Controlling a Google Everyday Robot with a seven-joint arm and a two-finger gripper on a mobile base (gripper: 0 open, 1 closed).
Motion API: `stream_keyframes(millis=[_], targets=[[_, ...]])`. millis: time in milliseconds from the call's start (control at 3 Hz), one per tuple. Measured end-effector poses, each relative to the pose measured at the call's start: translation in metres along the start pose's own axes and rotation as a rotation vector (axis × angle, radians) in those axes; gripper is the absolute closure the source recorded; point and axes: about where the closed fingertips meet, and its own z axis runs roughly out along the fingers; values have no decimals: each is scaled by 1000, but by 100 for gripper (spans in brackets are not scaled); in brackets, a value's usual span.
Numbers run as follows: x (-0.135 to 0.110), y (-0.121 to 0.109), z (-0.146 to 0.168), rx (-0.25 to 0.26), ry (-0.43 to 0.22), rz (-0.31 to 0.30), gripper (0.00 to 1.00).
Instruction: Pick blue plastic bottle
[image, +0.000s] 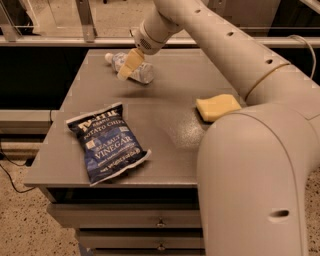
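One gripper (grip unclear) at one blue plastic bottle; one bag, one sponge.

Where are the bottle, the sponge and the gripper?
bottle (144, 75), camera view, its clear body.
sponge (217, 107), camera view, its top face.
gripper (125, 71), camera view, its tip, over the bottle at the table's back.

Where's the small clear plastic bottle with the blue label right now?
The small clear blue-label plastic bottle lies on its side near the grey table's far left corner, beyond the dark blue chip bag, with the pincer at its middle.
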Motion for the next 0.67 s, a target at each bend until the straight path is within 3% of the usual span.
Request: stream_keyframes(millis=[667], targets=[[8, -9, 27, 5, 82, 67, 0]])
